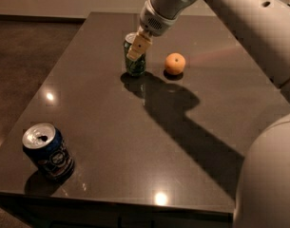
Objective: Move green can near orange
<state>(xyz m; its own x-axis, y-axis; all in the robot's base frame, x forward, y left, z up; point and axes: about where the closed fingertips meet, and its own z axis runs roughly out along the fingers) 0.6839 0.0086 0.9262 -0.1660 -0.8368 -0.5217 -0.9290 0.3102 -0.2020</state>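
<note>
The slim green can [134,64] stands upright on the far part of the dark table [111,127]. My gripper [137,47] comes down from the upper right and is opening at the green can's upper part; one pale finger [138,46] lies across its front. The orange [175,63] rests on the table just right of the can, with a small gap between them. I cannot tell if the can's base touches the table.
A wider dark blue can [47,151] with an open silver top stands near the table's front left corner. My arm [239,23] reaches over the table's right side and casts a long shadow across the middle. The table's left edge drops to a dark floor.
</note>
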